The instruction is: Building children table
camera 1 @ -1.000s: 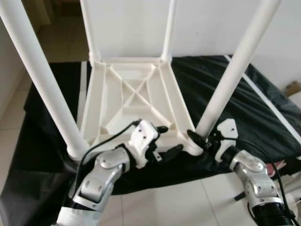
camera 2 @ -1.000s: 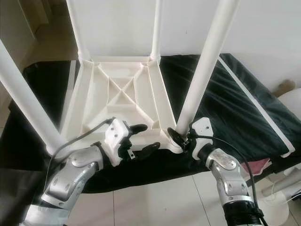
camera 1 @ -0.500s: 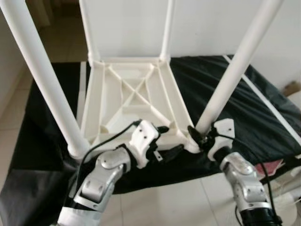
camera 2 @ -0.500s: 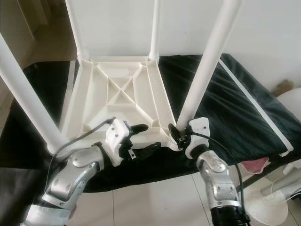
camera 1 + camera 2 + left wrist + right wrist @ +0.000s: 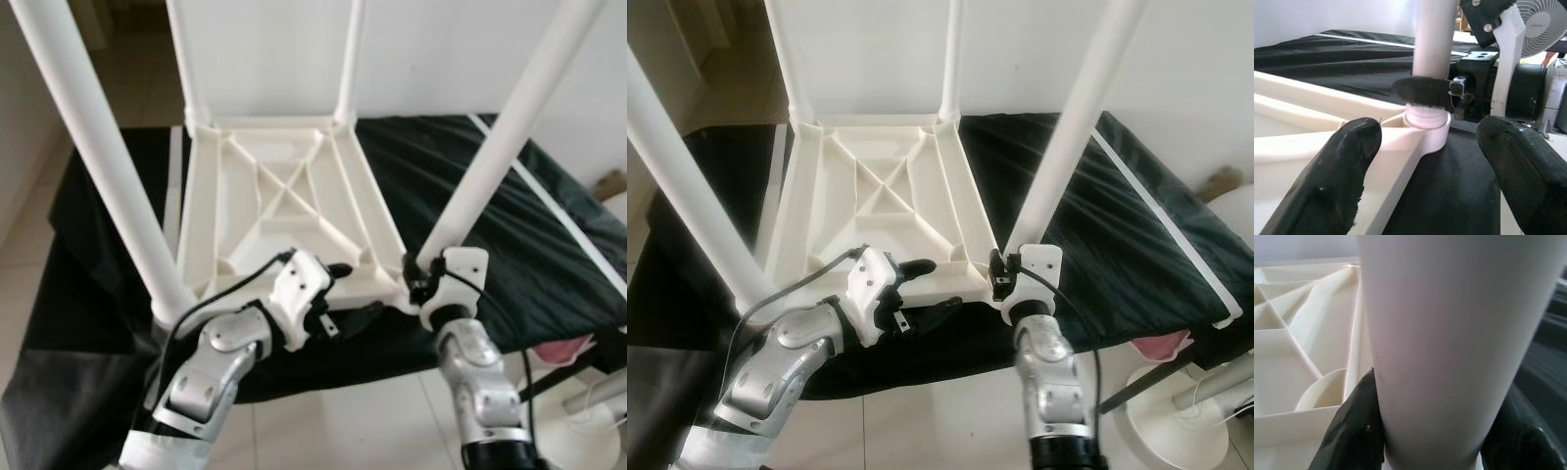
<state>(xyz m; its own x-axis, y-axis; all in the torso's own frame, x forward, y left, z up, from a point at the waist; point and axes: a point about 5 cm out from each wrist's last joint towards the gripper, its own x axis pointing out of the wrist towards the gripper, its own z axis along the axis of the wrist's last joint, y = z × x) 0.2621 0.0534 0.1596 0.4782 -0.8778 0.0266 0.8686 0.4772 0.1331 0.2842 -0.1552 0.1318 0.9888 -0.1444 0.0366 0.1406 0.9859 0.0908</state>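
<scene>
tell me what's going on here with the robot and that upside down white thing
The robot is assembling a small white plastic table that lies upside down on a black cloth, its four white tube legs pointing up. The right end effector is clamped around the base of the near right leg, where it meets the corner socket. The left end effector is open at the table's near edge, one finger over the rim and one below, not gripping.
</scene>
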